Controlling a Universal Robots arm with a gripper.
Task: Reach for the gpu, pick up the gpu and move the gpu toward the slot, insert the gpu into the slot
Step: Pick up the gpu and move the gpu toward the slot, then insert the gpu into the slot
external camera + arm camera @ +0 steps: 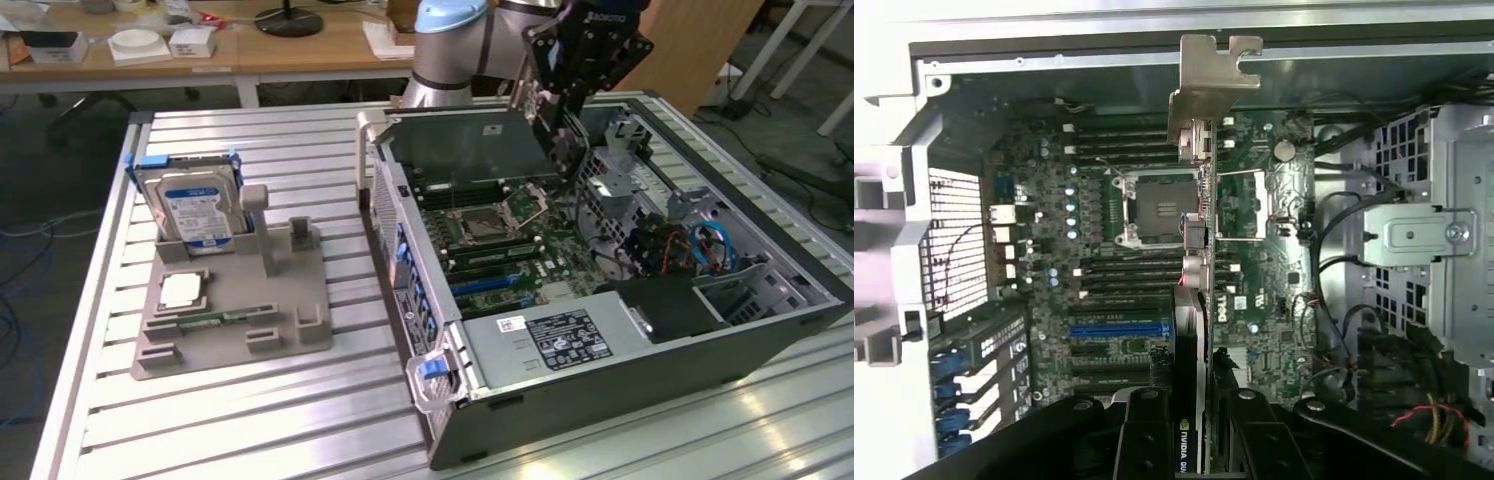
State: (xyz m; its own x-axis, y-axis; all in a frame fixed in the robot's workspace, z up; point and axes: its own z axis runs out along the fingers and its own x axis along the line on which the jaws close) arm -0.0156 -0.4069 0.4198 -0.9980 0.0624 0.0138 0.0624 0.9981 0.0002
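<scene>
In the exterior view we see the gripper (547,100) clamped on one end of the gpu (474,150). The gpu hangs over the far end of the open case (747,330), above the motherboard (521,240), and we judge it not yet seated. It is held on edge with its broad face upright, we think so that its lower edge can meet a slot from above. The case lies on its side with the panel off, which leaves the board open to the arm. On the exterior view's left, well apart, a hard drive (198,205) stands upright in a grey stand (240,320) on the table (267,430). The gpu reads as a flat, dull, dark plate. The case is black sheet metal with perforated walls, and the table is ribbed bright aluminium.

In the wrist view we look along the gpu (1194,300) edge-on. It is a slim dark line running from between the black fingers (1144,440) to its bent, notched steel bracket (1209,75). The gripper (1194,440) presses on both faces, which we judge holds the card square. Beneath lies the green motherboard, dense with small parts, with a blue slot (1119,328) just beside the card's line. Whether that is the target slot we cannot tell.
</scene>
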